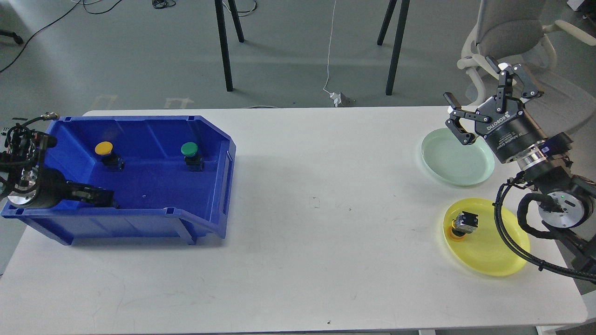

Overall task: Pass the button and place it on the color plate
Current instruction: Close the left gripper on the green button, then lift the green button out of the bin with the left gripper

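Hovering over green plate (458,160), right gripper (489,100) jaws open; left gripper (106,199) in bin (139,223), jaws partly open.

This looks like a robotics lab or test room: a plain white table (298,209) stands on a bare grey floor (139,56) with loose cables (329,46) trailing across it. Black stand legs (224,46) and a grey office chair (512,37) (pushed aside) sit behind the table.

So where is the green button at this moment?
In the head view, the green button stands on the left, inside the blue bin near its back wall, to the right of the yellow button.
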Controlling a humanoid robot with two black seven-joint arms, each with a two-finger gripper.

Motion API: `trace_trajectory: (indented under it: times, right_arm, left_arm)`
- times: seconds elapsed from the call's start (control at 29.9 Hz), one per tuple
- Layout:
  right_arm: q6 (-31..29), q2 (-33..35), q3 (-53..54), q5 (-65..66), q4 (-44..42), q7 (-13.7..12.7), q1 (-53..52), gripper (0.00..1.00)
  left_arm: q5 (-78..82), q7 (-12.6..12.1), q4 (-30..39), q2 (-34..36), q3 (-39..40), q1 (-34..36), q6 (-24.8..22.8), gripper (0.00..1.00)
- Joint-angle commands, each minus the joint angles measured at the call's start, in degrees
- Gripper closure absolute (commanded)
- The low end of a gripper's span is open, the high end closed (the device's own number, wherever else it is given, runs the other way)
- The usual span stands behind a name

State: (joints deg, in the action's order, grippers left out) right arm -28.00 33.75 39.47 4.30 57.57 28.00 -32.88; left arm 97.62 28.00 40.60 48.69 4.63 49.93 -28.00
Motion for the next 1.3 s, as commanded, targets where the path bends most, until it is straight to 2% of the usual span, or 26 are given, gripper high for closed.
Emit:
trace_trajectory:
  times: [0.0,0.47,0.84,1.0,1.27]
  right_arm:
    - [0.0,0.1,0.0,0.0,0.0,0.0,0.0,0.04]
    - [0.0,0.0,0.1,0.0,-0.1,0.0,0.0,0.04]
    - [0.0,-0.1,0.1,0.0,-0.1,0.0,0.0,0.04]
    - [0.0,-0.1,0.1,0.0,-0.1,0.0,0.0,0.04]
    - [0.0,-1.3,0.9,0.0,-0.7,0.0,-0.5,0.04]
  left_arm:
    - [0.0,0.0,0.0,0.0,-0.1,-0.1,0.0,0.6]
    - [-0.3,0.0,0.0,0.1,0.2,0.1,0.0,0.68]
    - [-0.7,0.0,0.0,0.1,0.5,2.8,0.0,0.68]
    - [-1.7,0.0,0.2,0.1,0.6,7.5,0.0,0.68]
    - [-19.3,0.0,2.7,0.5,1.2,14.5,0.0,0.68]
